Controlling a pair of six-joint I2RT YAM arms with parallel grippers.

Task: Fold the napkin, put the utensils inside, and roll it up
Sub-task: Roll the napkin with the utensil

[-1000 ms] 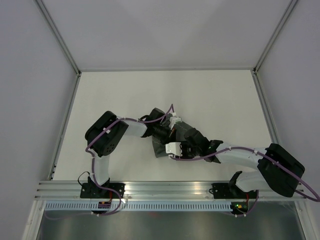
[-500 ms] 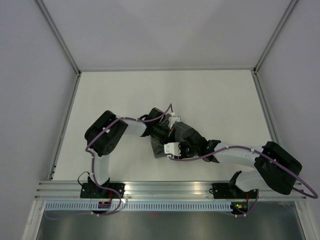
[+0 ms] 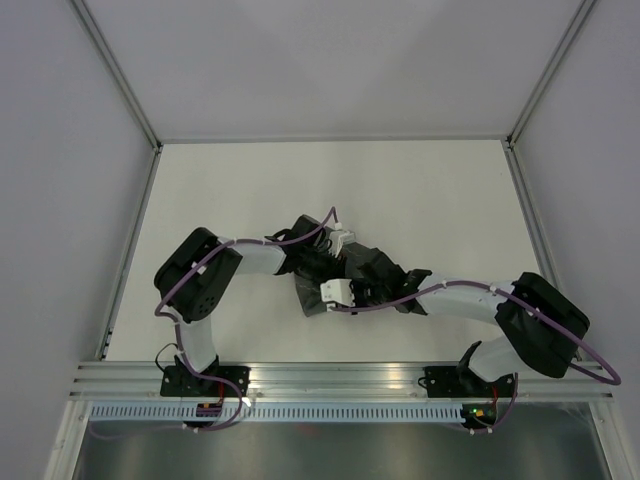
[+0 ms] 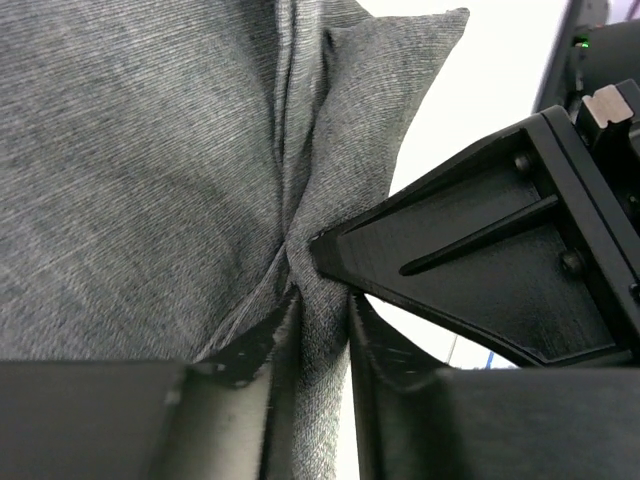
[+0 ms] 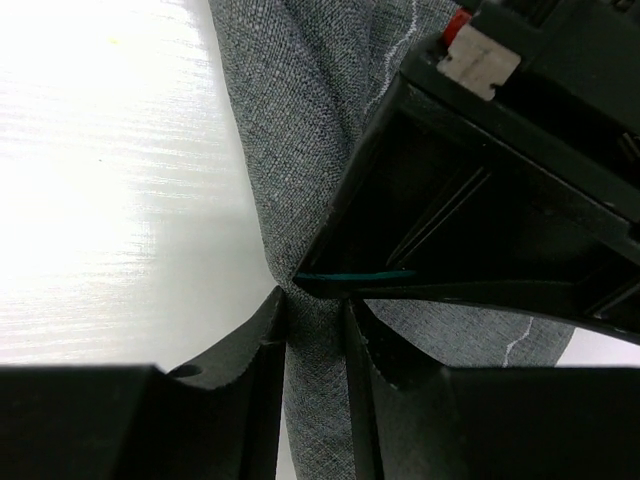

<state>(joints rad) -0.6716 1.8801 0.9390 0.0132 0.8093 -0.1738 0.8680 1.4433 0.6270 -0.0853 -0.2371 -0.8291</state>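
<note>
Both pinch the napkin point(image 4: 130, 180): left hand point(image 4: 318, 305), right hand point(image 5: 312, 300)

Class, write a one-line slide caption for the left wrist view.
Left gripper pinches a raised fold of the grey napkin, right gripper alongside.

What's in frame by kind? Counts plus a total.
Dark grey felt-like cloth napkin: 1
Black two-finger end effectors: 2 (left end effector, right end effector, both pinching the napkin)
White tabletop: 1
Total: 4
</note>
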